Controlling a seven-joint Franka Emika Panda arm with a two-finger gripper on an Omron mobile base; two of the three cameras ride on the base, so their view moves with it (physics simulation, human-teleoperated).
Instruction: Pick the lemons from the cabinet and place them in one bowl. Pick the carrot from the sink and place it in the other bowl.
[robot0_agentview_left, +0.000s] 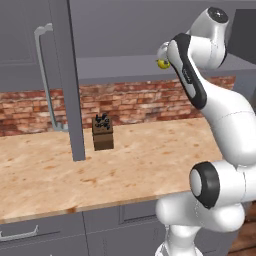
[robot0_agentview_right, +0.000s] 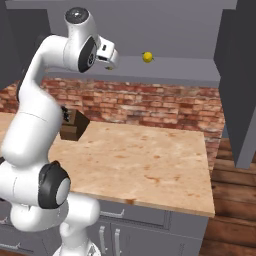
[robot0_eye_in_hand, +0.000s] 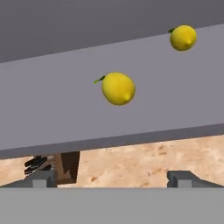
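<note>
Two yellow lemons lie on the grey shelf (robot0_eye_in_hand: 61, 100) of the open cabinet (robot0_agentview_left: 125, 30). The nearer lemon (robot0_eye_in_hand: 118, 88) is straight ahead of my gripper (robot0_eye_in_hand: 112, 179) and a little above it. The farther lemon (robot0_eye_in_hand: 183, 37) lies up and to the right. My gripper is open, its grey fingertips (robot0_eye_in_hand: 43, 178) spread wide, nothing between them, short of the shelf edge. From the right base, one lemon (robot0_agentview_right: 147, 57) rests on the shelf to the right of my hand. From the left base, a lemon (robot0_agentview_left: 162, 63) peeks out beside my forearm. The bowls, carrot and sink are out of view.
An open cabinet door (robot0_agentview_left: 70, 100) with a long silver bar handle (robot0_agentview_left: 45, 75) hangs at the left, another door (robot0_agentview_right: 245, 85) at the right. Below the shelf, a wooden knife block (robot0_agentview_left: 102, 132) stands on the light counter (robot0_agentview_left: 140, 165) before a brick wall (robot0_agentview_right: 150, 105).
</note>
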